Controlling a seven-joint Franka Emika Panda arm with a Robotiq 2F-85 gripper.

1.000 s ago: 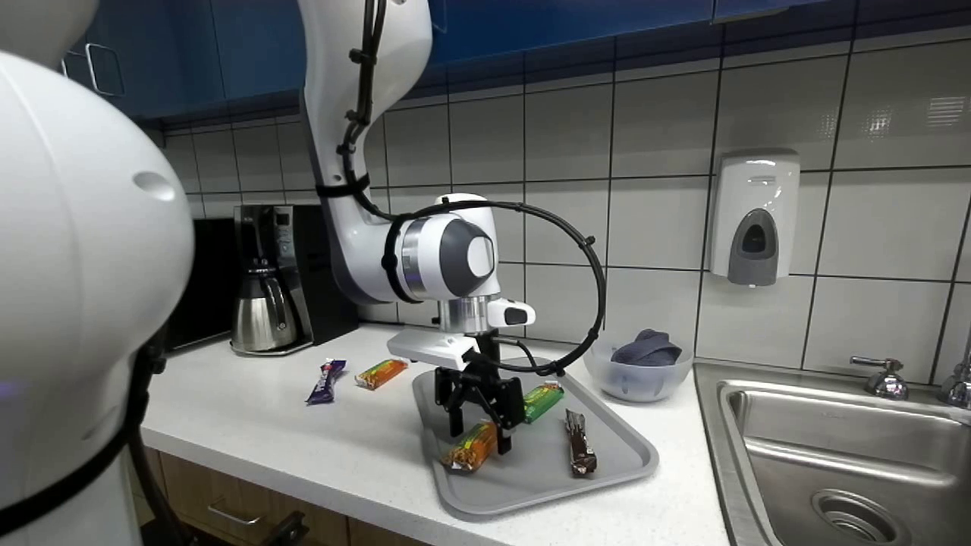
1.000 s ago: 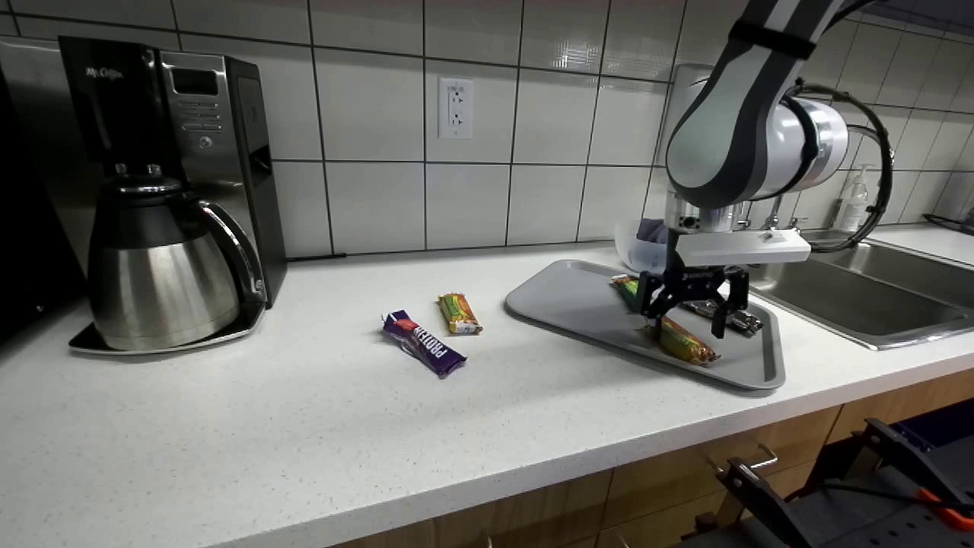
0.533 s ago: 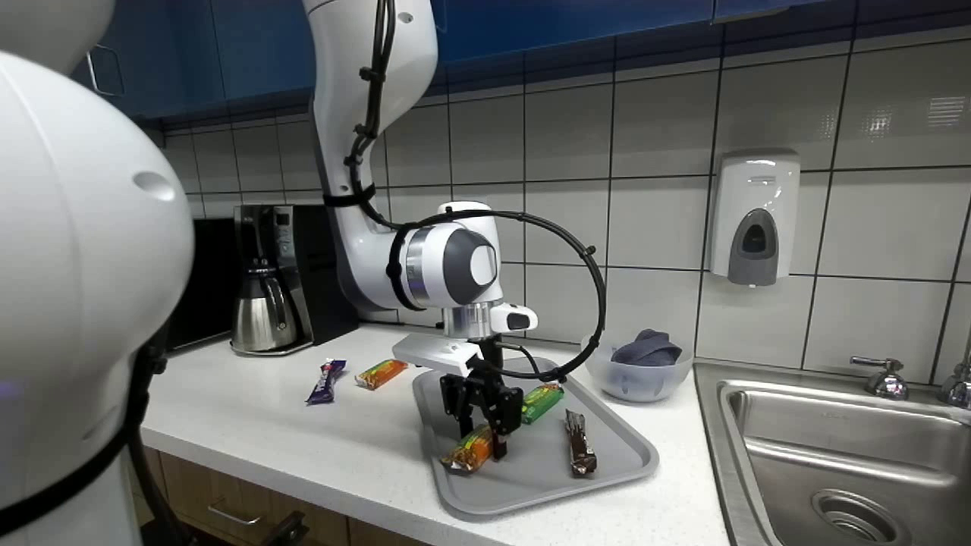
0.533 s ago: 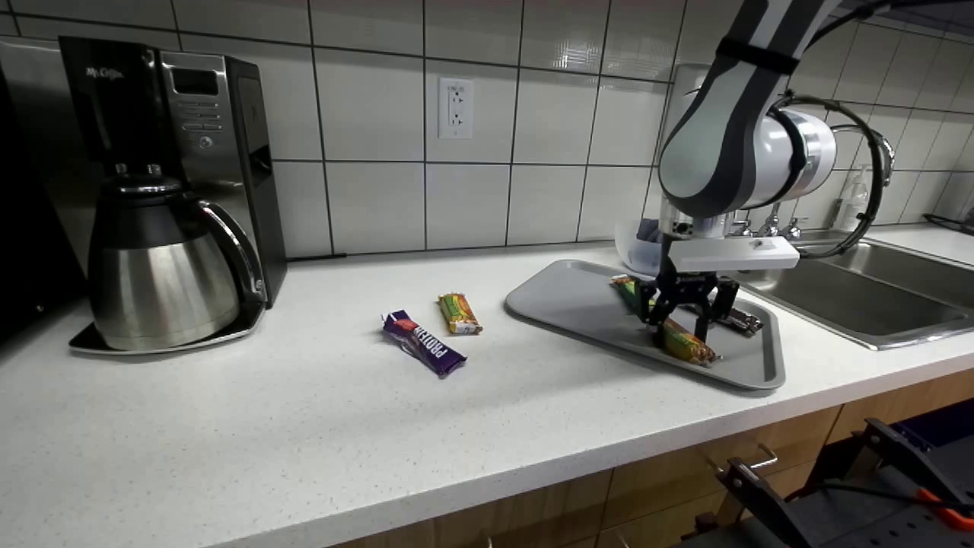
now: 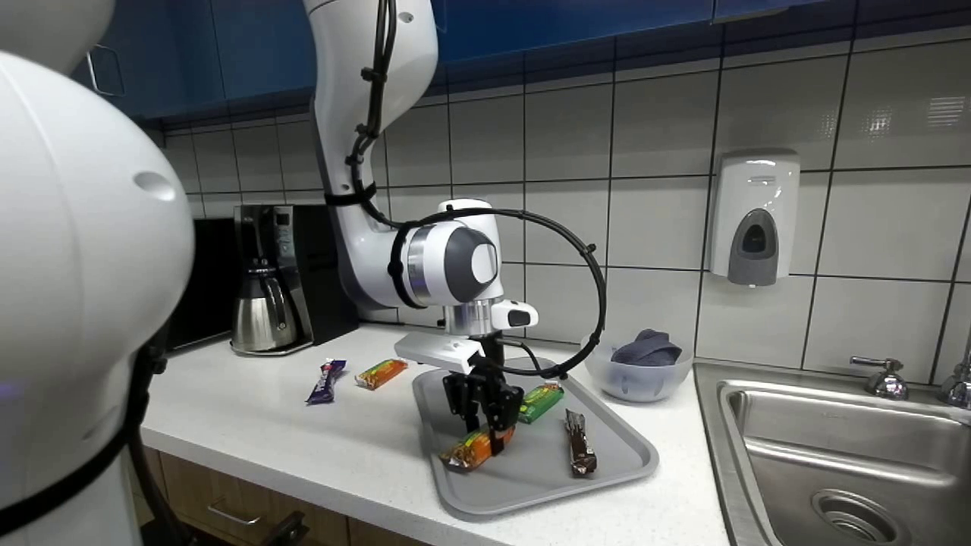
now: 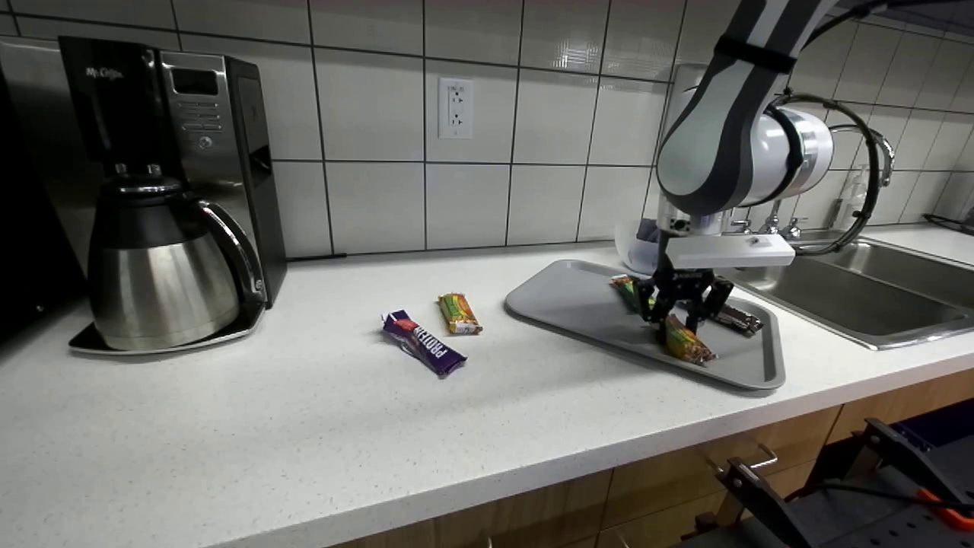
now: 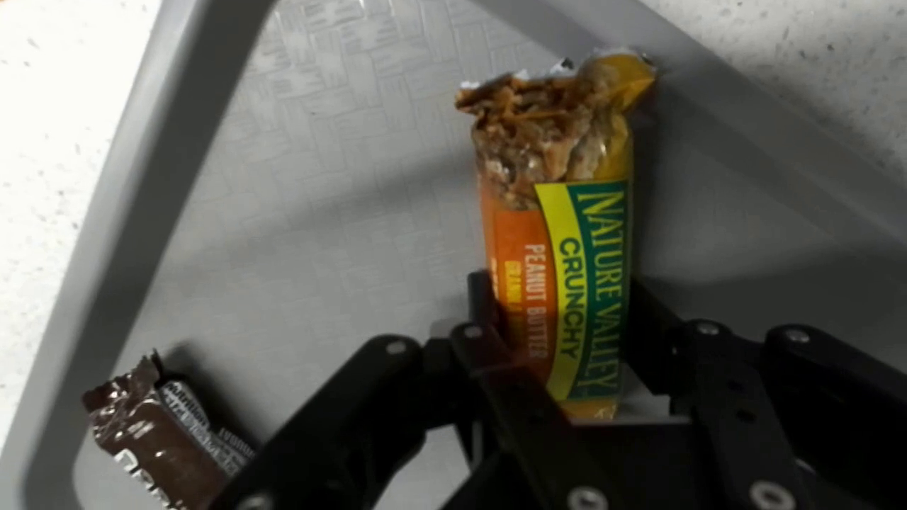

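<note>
My black gripper (image 7: 560, 304) points down over the grey tray (image 5: 538, 478), its two fingers pressed against opposite sides of an orange and green Nature Valley granola bar (image 7: 542, 283). The same bar (image 5: 464, 453) looks slightly tilted in an exterior view, one end sticking out past the fingers. Whether it touches the tray along its whole length I cannot tell. A green-wrapped bar (image 5: 541, 402) lies just behind the gripper on the tray. Off to the side rests a brown-wrapped bar (image 5: 580, 444), partly visible in the wrist view as well.
On the white counter beside the tray lie a purple protein bar (image 6: 422, 342) and another orange bar (image 6: 459, 313). A translucent bowl (image 5: 637, 375) with dark cloth stands behind the tray, near the sink (image 5: 709, 425). A coffee maker (image 6: 202, 129) is farther along the counter by the tiled wall.
The gripper has come down a little and its fingers have closed in on the orange bar from both sides. The bar has shifted and tilted slightly between them.
</note>
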